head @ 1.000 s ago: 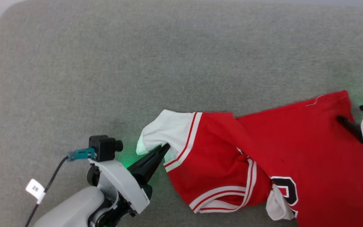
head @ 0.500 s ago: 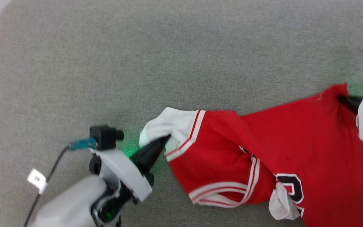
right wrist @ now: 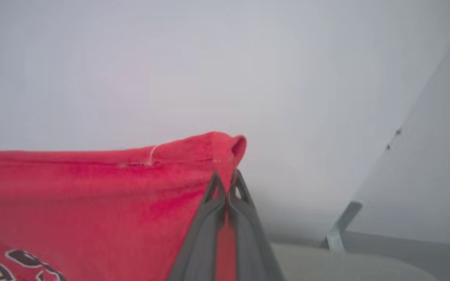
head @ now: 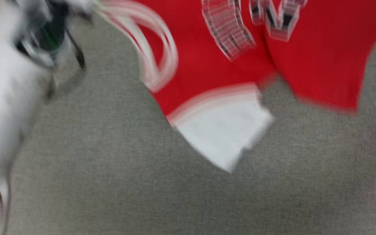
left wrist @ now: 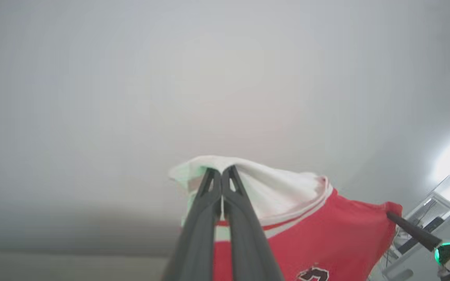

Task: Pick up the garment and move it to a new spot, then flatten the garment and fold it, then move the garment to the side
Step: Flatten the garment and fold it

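- Garment [head: 207, 65], a red jersey-style T-shirt with white short sleeves and red-and-white stripe trim, hangs stretched between both hands above the grey fabric-covered desk [head: 109, 182].
- Left hand [left wrist: 221, 170]: dark fingers [left wrist: 205, 218] pressed together, pinching the white sleeve's edge.
- Right hand [right wrist: 227, 177]: fingers pressed together, pinching a red hem corner [right wrist: 225, 148], which curls over the tips.
- Black white-outlined lettering [head: 274, 21] shows on the red front; head view is blurred.
- One white sleeve [head: 222, 133] dangles lowest; whether it touches the desk is unclear.

No print here can be read.
Black, white-edged lettering [right wrist: 25, 262] on the red garment [right wrist: 92, 187] is blurred or cut off.
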`<state>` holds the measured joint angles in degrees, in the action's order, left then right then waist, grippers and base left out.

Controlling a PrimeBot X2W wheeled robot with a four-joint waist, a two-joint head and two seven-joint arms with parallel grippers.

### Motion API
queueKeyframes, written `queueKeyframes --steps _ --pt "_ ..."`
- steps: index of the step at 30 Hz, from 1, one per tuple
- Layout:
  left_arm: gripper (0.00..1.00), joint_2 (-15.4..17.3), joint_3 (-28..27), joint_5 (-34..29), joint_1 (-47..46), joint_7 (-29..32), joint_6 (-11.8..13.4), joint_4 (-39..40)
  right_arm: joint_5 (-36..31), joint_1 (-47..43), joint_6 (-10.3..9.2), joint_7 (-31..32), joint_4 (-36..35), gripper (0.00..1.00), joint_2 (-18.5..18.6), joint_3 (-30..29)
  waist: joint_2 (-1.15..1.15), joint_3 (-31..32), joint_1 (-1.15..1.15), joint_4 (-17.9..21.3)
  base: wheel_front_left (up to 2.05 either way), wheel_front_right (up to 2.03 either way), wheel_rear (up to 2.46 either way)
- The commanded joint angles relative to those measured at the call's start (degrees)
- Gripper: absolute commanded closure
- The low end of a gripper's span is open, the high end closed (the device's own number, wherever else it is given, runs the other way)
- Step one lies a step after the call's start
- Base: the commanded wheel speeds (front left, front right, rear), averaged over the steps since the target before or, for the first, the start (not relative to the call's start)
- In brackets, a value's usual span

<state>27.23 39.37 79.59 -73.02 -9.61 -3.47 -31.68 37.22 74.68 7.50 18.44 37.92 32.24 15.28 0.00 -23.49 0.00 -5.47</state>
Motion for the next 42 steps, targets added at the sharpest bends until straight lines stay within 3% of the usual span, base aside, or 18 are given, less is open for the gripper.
queueKeyframes --steps 1,6,11,15,18,24,30,36,42 --pt "1.00 -0.94 -2.31 0.88 -5.56 -0.61 0.50 -3.00 -2.30 4.64 -0.04 -2.77 2.94 1.00 -1.73 -2.47 0.00 -2.04 0.00 1.72 0.00 0.00 0.00" --pt "1.00 -1.86 -6.35 0.83 -17.76 -2.39 0.27 -12.08 -8.33 14.04 -0.05 -9.78 9.77 1.00 -5.67 -7.03 0.00 -2.54 0.00 3.10 0.00 0.00 0.00" --pt "1.00 -3.80 -7.18 1.66 -23.83 -1.67 -2.68 -19.49 -12.36 18.61 -0.06 -13.67 16.26 1.00 -8.90 -8.81 0.00 -1.55 0.00 4.01 0.00 0.00 0.00" --pt "1.00 -5.07 -4.89 2.15 -18.90 1.74 -3.97 -21.21 -12.81 15.08 -0.05 -13.04 18.64 1.00 -9.59 -5.39 0.00 -0.92 0.00 3.72 0.00 0.00 0.00" --pt "1.00 -5.87 -4.22 4.27 -12.63 2.59 -4.06 -17.78 -10.59 10.87 -0.05 -12.53 17.76 1.00 -9.30 -2.33 0.00 -0.46 0.00 3.42 0.00 0.00 0.00" --pt "1.00 -4.35 -3.22 8.33 5.91 1.16 -4.09 -6.33 -2.61 -3.52 -0.05 -9.97 10.46 1.00 -5.83 4.76 0.00 0.98 0.00 2.91 0.00 0.00 0.00" --pt "1.00 -0.51 0.91 6.44 23.50 -2.26 -4.10 6.68 6.84 -21.59 -0.05 -7.10 -1.83 1.00 0.66 7.86 0.00 3.87 0.00 2.05 0.00 0.00 0.00" --pt "1.00 3.37 3.62 4.05 35.67 -4.64 -4.11 18.15 11.91 -38.90 -0.04 -4.55 -15.52 1.00 6.37 5.58 0.00 6.65 0.00 1.66 0.00 0.00 0.00" --pt "1.00 8.19 4.55 1.81 46.90 -5.38 -4.10 27.91 11.91 -54.62 -0.04 0.49 -28.00 1.00 7.90 -0.57 0.00 9.35 0.00 2.61 0.00 0.00 0.00"
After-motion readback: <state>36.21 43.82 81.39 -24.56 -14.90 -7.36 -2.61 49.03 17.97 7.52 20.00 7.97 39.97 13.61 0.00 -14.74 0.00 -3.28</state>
